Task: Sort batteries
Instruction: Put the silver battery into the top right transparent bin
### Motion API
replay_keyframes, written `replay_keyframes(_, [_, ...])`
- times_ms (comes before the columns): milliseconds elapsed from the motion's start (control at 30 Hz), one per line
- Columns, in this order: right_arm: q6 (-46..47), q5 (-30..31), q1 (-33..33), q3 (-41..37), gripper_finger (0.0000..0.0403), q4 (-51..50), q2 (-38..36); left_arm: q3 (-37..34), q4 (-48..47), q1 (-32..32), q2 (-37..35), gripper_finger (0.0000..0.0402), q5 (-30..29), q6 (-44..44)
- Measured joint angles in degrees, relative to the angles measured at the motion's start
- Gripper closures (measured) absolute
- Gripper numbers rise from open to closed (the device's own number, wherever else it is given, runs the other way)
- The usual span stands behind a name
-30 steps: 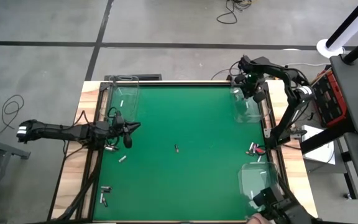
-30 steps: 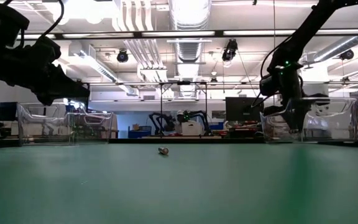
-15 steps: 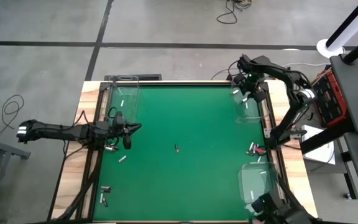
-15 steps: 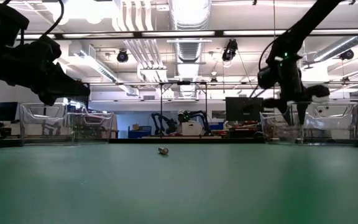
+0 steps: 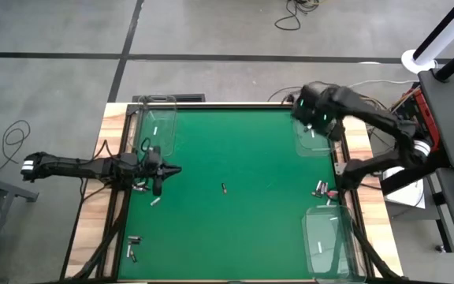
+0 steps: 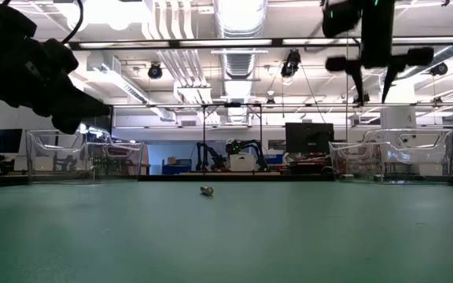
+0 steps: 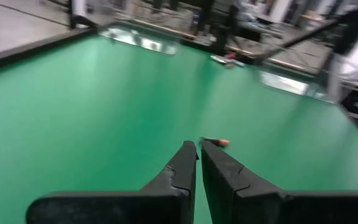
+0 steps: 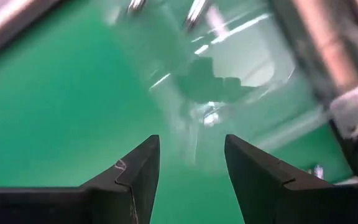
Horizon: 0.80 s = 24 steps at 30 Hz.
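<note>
In the high view the green table [image 5: 235,158] fills the middle of the frame. The left gripper [image 5: 166,170] sits at the left-centre of the mat, and its wrist view shows the jaws clenched together with nothing between them [image 7: 199,152]. A battery [image 7: 216,142] with an orange end lies on the mat just beyond those tips.

The right gripper [image 5: 315,126] hangs over the clear tray [image 5: 312,140] at the upper right of the mat. In its wrist view the two fingers [image 8: 143,163] stand released, well apart, with the tray's clear wall [image 8: 229,74] seen between them. In the low view this gripper [image 6: 370,82] is at the upper right of the frame, high above the table, fingers apart and pointing down.

One dark battery [image 5: 224,188] lies alone near the centre of the mat; the low view shows it as a small lump on the green [image 6: 207,189]. A whitish battery [image 5: 155,201] lies just below the left gripper. A few more [image 5: 132,251] lie at the lower left corner, and another small cluster [image 5: 321,188] sits at the right edge, between the two right-hand trays. A second clear tray [image 5: 329,233] is at the lower right, and a third [image 5: 158,126] at the upper left holds a whitish battery.

No brand, label or writing is readable in any view.
</note>
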Motion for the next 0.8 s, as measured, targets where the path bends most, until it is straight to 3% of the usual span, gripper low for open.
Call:
replay_keyframes(167, [14.75,2.98,22.17,-0.44,0.0230,-1.66,0.20,0.02,2.27,-0.02,-0.02,0.0393,3.17,-2.53])
replay_keyframes(333, [27.20,-0.42,37.67,-3.30,0.0232,-9.68,3.37,3.55,2.09,-0.04,0.42,0.0393,3.17,-5.81])
replay_keyframes(533, [28.03,-6.32,41.82,-13.73,0.0241,-5.20,2.95,13.26,-3.84,-0.04,3.45,0.0393,-1.28,-2.98])
replay_keyframes(800, [32.65,-6.59,41.88,-23.57,0.0252,1.45,2.18,28.01,-20.70,-0.04,9.60,0.0393,-1.90,-4.81])
